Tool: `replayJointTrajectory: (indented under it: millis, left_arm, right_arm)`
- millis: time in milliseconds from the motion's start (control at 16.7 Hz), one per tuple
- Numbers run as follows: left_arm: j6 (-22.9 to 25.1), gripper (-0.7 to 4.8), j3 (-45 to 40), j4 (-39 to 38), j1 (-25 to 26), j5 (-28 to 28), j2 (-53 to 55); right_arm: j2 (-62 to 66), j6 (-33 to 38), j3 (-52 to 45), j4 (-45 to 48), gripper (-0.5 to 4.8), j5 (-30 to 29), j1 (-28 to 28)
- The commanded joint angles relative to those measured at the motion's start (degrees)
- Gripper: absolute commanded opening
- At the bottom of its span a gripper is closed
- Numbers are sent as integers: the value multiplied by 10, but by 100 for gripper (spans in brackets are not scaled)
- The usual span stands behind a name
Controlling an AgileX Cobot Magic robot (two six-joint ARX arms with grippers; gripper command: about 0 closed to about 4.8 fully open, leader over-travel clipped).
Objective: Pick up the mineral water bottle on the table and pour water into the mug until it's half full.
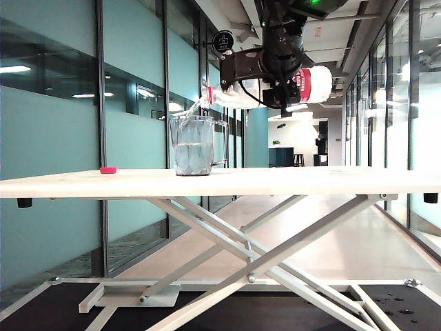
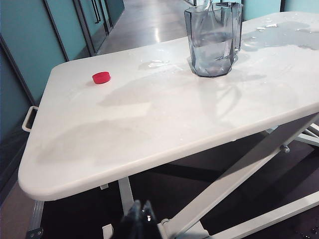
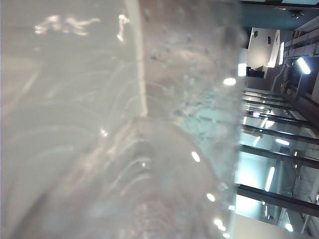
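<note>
My right gripper (image 1: 281, 77) is shut on the mineral water bottle (image 1: 313, 84), which lies almost level in the air above the table (image 1: 310, 181), its open neck tipped down over the mug (image 1: 193, 145). A thin stream of water (image 1: 193, 108) falls from the neck into the mug. The mug stands upright and holds water to roughly half its height (image 2: 212, 50). In the right wrist view the clear bottle wall (image 3: 124, 124) fills the picture and hides the fingers. My left gripper (image 2: 141, 213) hangs low before the table's near edge, far from the mug, fingers together and holding nothing.
A loose red cap (image 2: 101, 77) lies on the table to the left of the mug (image 1: 108, 169). Spilled water (image 2: 279, 32) wets the tabletop beside and behind the mug. A white scissor frame (image 1: 262, 255) stands under the table. Glass walls line the left side.
</note>
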Motion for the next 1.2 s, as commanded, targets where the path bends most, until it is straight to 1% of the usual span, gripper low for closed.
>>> replayJointTrajectory:
  millis: [60, 960, 1200]
  left_arm:
    - [1, -5, 1, 3, 0, 0, 0]
    - [5, -5, 1, 3, 0, 0, 0]
    - [5, -5, 1, 3, 0, 0, 0]
  right_arm:
    - [-8, -2, 5, 14, 232, 8, 2]
    - [-8, 0, 5, 10, 232, 8, 2]
    - [-8, -10, 5, 10, 232, 9, 2]
